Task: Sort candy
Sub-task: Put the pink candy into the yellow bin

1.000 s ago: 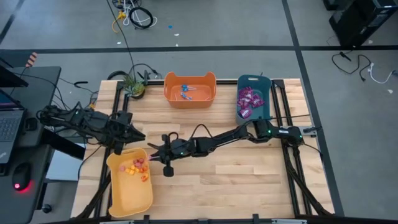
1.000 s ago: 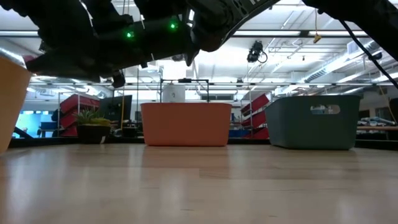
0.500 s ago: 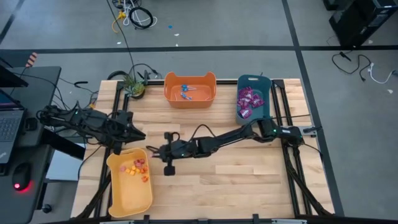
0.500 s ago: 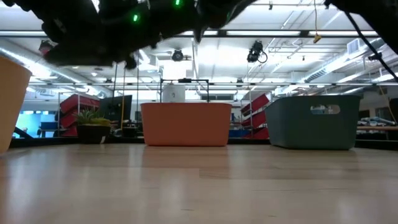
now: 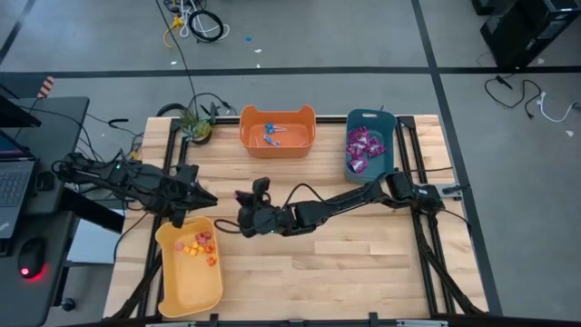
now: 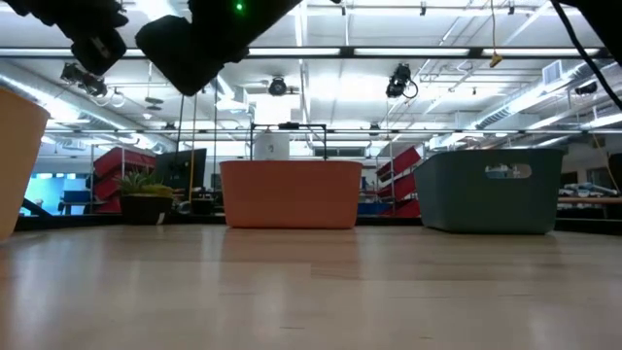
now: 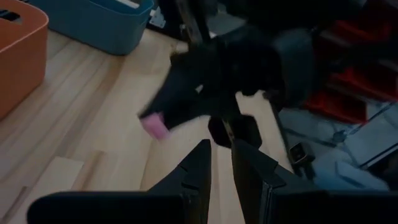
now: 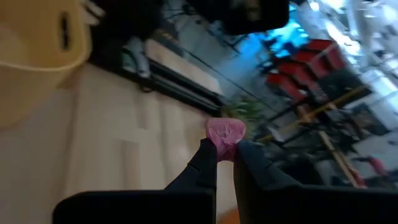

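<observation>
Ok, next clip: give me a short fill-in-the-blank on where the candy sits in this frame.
1. The right gripper pinches a small ____ candy.
2. The purple packets lie in the ____ bin.
3. The blue-wrapped lollipops lie in the ____ bin.
4. The yellow bin sits nearest the ____ gripper.

Missing words: pink; teal; orange; left

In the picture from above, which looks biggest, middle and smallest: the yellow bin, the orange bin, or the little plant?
1. Yellow bin, as the orange bin looks clearly smaller.
2. Orange bin.
3. Little plant, clearly smallest.
</observation>
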